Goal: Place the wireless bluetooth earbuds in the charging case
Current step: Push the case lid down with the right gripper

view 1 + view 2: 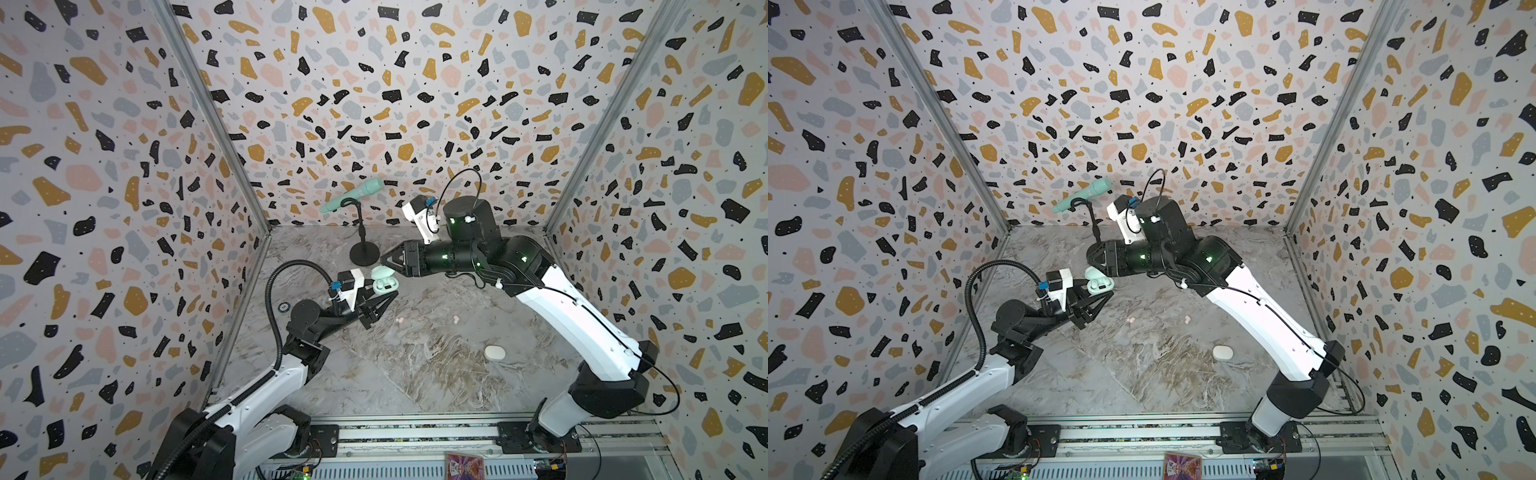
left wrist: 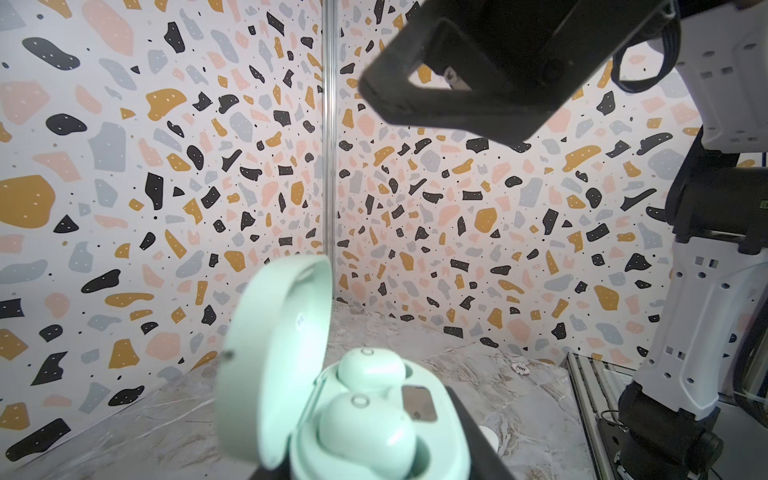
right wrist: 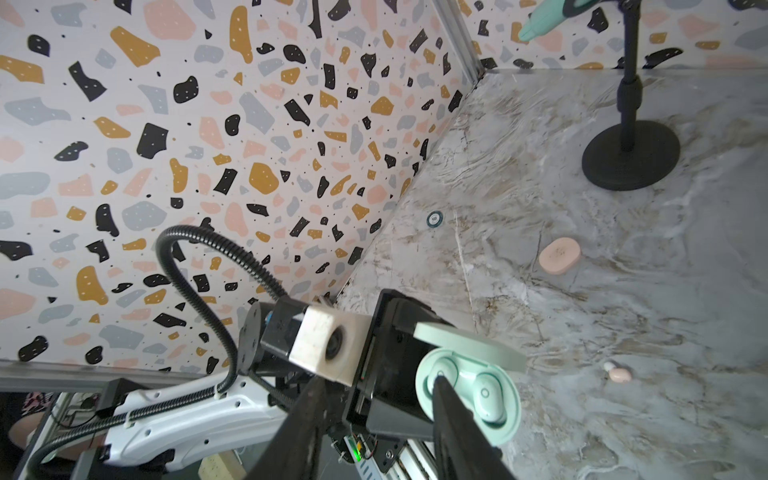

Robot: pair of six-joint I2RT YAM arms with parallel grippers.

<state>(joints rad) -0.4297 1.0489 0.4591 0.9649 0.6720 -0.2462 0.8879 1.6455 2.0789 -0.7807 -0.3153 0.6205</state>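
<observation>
The top left view shows a poker chip (image 1: 284, 307) lying left of the mint case (image 1: 384, 283), close to the left wall's foot. The left gripper (image 1: 380, 297) is clenched on this case and holds it off the table (image 1: 415, 374), lid raised. Two mint earbuds (image 2: 371, 368) sit in its sockets. A microphone stand (image 1: 364, 252) rises just behind the case. The right gripper (image 1: 384, 261) hovers just above the case, jaws apart and empty. Right of the case, one pink earbud (image 1: 400, 320) and another (image 1: 456, 318) lie apart on bare marble. A white case (image 1: 494, 353) rests farther right, toward the front rail, with open table around it.
</observation>
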